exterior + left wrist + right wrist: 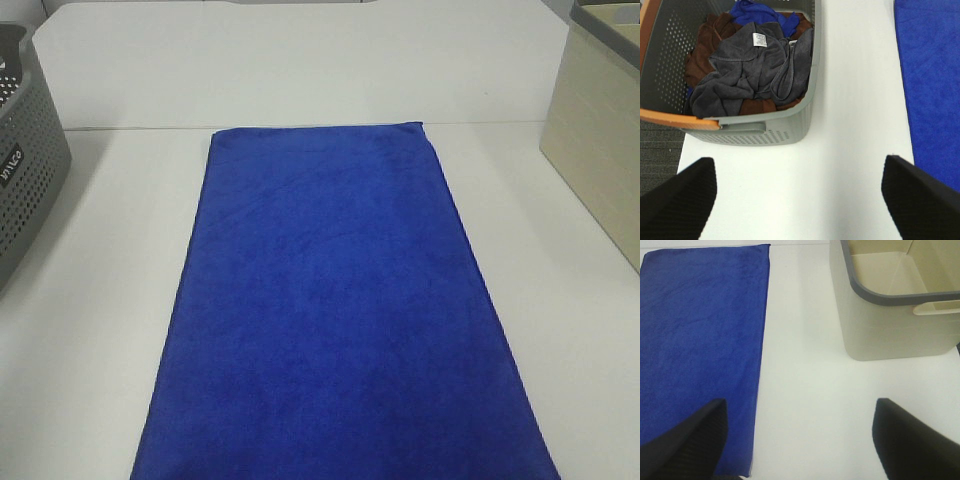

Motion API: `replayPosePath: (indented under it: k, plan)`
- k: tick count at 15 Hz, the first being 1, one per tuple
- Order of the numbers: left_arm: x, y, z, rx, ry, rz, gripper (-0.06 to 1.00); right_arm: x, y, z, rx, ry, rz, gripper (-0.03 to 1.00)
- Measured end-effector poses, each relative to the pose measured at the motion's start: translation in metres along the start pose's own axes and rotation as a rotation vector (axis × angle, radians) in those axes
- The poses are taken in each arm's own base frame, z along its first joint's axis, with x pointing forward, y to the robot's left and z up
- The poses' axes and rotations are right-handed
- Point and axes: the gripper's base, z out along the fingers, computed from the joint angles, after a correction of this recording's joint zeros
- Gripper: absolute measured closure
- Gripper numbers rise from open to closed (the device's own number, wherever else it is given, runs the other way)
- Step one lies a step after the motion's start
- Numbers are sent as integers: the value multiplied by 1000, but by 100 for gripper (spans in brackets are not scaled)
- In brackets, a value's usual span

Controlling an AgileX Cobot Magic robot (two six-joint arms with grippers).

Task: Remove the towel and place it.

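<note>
The royal-blue towel (335,310) lies flat and spread out on the white table (90,330), running from the back to the front edge. It also shows in the left wrist view (935,85) and in the right wrist view (700,340). My left gripper (797,200) is open and empty above bare table between the grey basket (765,132) and the towel. My right gripper (800,440) is open and empty above bare table between the towel and the beige bin (890,335). Neither gripper shows in the exterior high view.
The grey perforated basket (25,170) stands at the table's left and holds crumpled grey, brown and blue cloths (750,70). The beige bin (600,140) with a grey rim stands at the right. A white wall panel (300,70) closes the back.
</note>
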Motion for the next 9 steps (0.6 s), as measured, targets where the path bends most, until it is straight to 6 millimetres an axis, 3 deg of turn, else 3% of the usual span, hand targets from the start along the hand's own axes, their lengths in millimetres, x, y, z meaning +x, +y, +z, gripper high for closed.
replayPosePath:
  k: [3, 6, 9]
  plan:
    - [62, 10, -23, 9, -91, -14, 10, 48, -1, -13, -2, -102, 5, 19]
    - [120, 17, -34, 24, -204, -32, 10, 85, -1, -13, -1, -176, -16, 19]
    - [149, 19, -32, 36, -262, -41, 10, 104, -2, -2, 2, -180, -56, 19]
